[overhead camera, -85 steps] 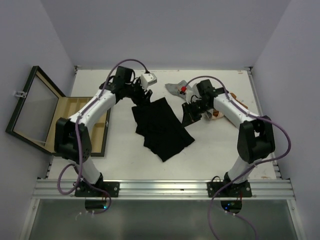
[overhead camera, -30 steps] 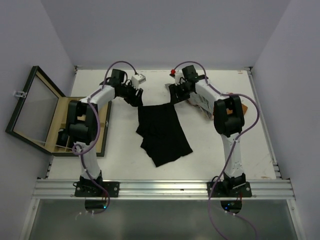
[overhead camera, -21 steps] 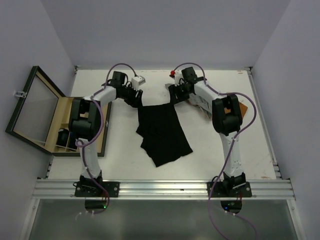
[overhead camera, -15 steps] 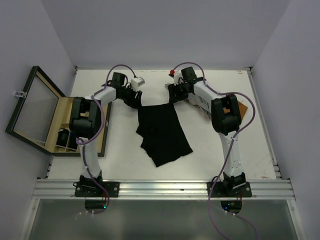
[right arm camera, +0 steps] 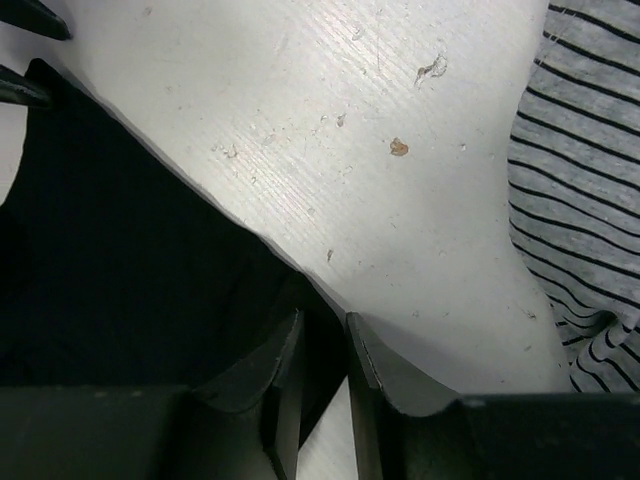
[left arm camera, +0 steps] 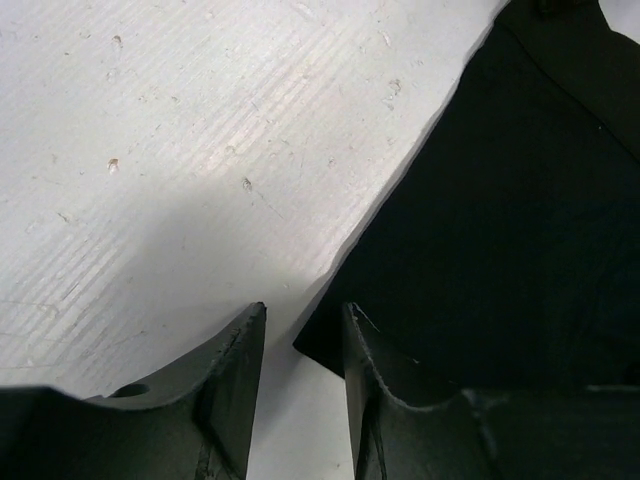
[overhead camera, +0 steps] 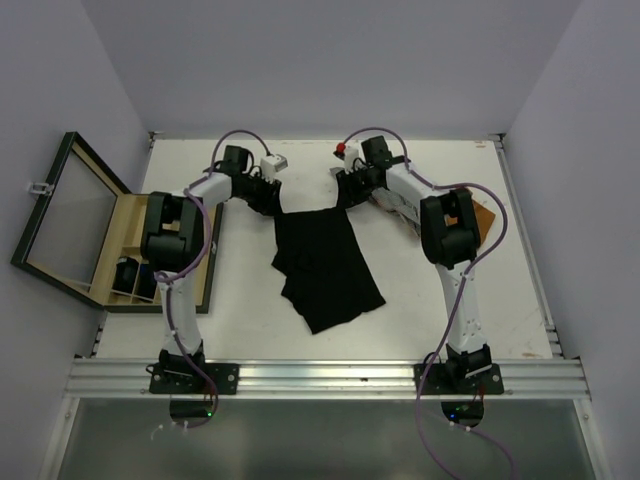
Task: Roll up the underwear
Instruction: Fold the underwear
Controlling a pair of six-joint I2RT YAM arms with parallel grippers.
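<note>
While underwear point(overhead camera: 325, 255) lies spread, left gripper point(left arm camera: 300, 318), right gripper point(right arm camera: 323, 322) straddle far corners.

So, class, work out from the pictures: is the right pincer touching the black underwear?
Touching. In the right wrist view, a corner of the black underwear reaches into the narrow gap inside the right pincer, lying under the left finger.

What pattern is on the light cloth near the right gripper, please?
The cloth is grey with thin dark stripes; right wrist view shows it best.
</note>
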